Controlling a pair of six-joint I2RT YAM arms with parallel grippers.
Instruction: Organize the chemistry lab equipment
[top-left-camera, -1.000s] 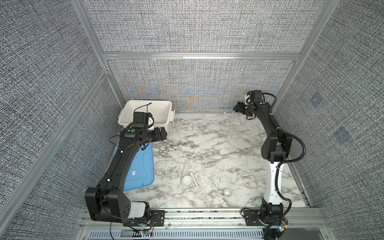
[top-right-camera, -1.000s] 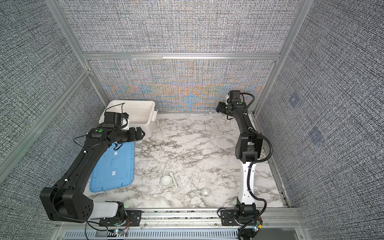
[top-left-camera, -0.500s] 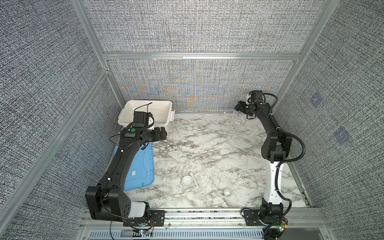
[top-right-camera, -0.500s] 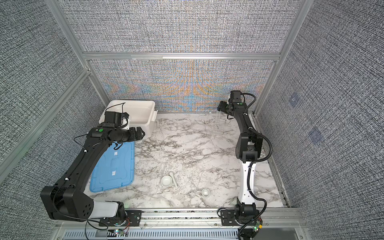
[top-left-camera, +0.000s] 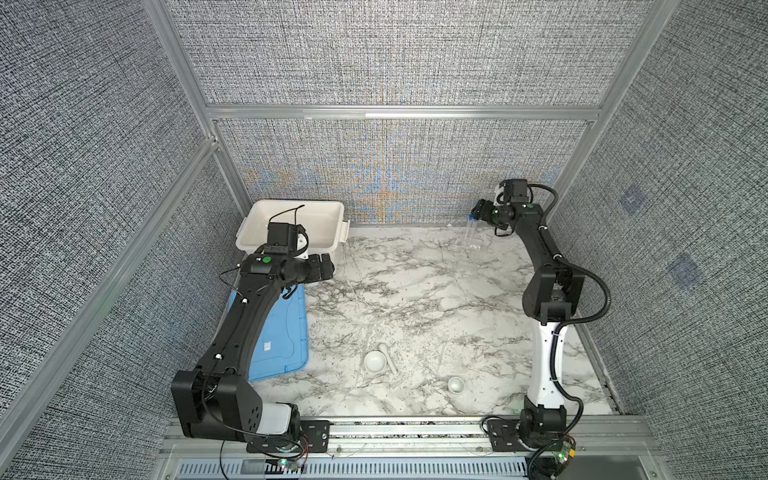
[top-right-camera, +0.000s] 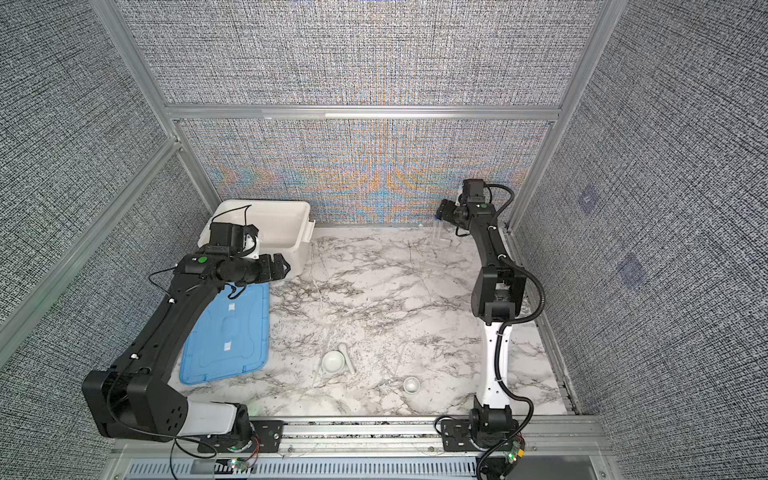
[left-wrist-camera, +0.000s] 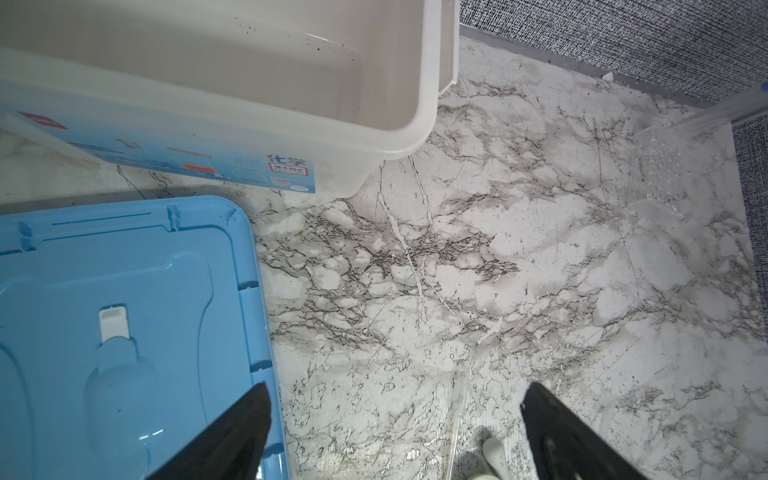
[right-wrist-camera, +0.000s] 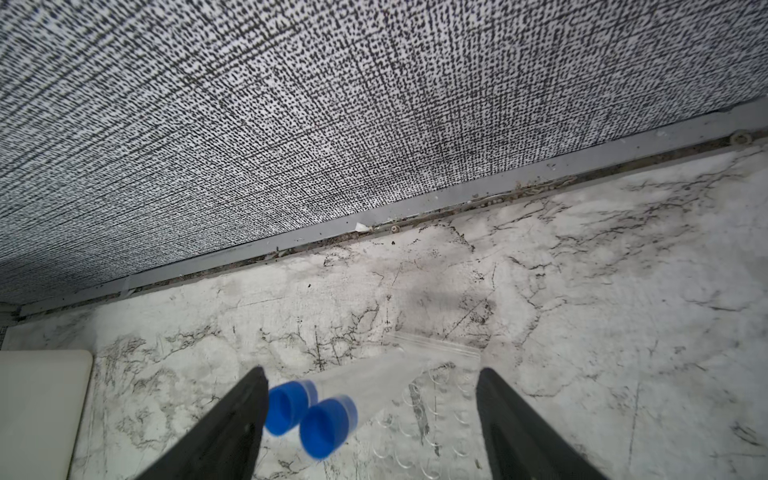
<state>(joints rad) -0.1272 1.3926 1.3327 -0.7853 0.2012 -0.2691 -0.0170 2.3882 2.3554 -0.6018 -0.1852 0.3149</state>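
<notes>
Marble tabletop (top-left-camera: 415, 291), grey woven walls (top-left-camera: 395, 54)

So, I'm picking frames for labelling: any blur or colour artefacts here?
In both top views the back wall shows rainbow moiré; in the right wrist view the blue caps look soft, near the lens; the left wrist view is sharp across the marble table.

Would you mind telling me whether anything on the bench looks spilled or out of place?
Dark specks dot the inside of the white tub, like spilled grit. The pestle lies on the table beside the mortar, not in it.
</notes>
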